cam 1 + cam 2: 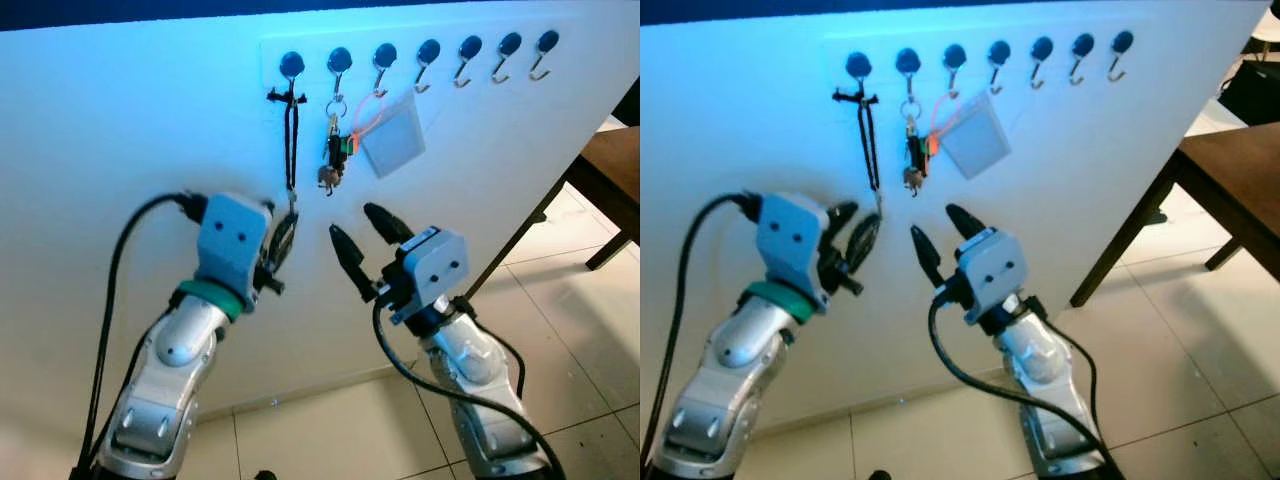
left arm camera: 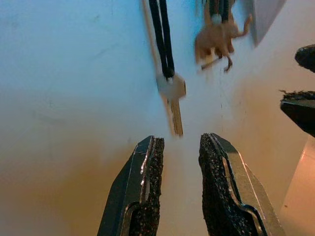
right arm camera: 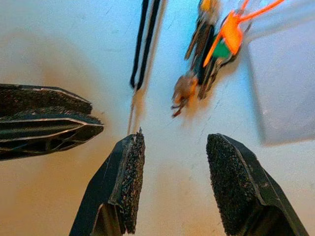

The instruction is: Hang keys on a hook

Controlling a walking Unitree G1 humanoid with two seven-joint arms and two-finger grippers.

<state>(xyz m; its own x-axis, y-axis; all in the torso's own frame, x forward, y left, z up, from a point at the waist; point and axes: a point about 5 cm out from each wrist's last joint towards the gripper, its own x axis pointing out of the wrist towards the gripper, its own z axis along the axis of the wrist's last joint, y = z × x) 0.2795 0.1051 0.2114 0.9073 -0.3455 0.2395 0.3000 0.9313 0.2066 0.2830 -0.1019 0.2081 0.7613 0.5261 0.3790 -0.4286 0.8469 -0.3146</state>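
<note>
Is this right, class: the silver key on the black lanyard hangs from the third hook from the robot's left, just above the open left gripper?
Not quite. The black lanyard hangs from the first hook at the robot's left, not the third, as the left eye view shows. The rest holds: the silver key dangles just above the open left gripper.

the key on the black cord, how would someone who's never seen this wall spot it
On the white wall a row of hooks runs along the top. From the leftmost one hangs a long black cord, and the single silver key dangles at its end, just beyond the left gripper. Its neighbour is a short bunch of keys with an orange tag.
</note>
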